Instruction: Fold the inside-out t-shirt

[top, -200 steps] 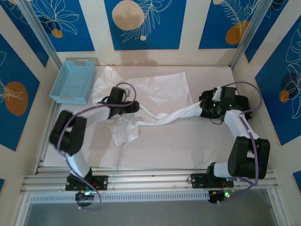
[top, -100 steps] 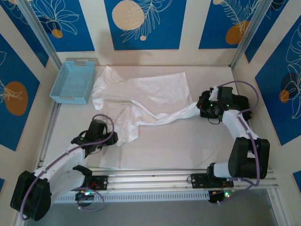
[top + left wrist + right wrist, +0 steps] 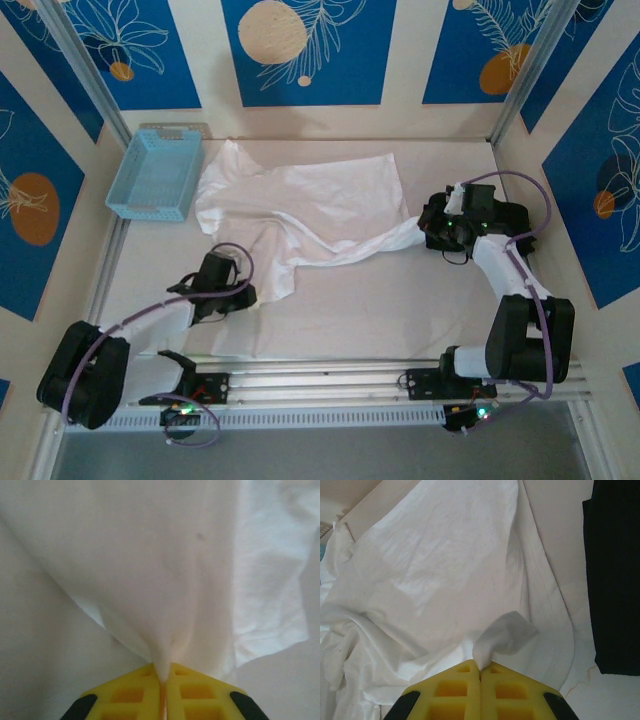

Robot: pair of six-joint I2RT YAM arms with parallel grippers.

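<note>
The shirt [image 3: 310,205] lies crumpled on the far middle of the table [image 3: 400,300], its left corner just beside the blue basket [image 3: 155,172] — one part runs as a narrow strip to the right, and another reaches near and left. The left gripper [image 3: 162,672] is clenched on a pinch of cloth at that near-left part, and the cloth fans out from the pinch. The right gripper [image 3: 480,666] is clenched too — it grasps a small fold at the end of the strip, near a black garment [image 3: 612,580].
</note>
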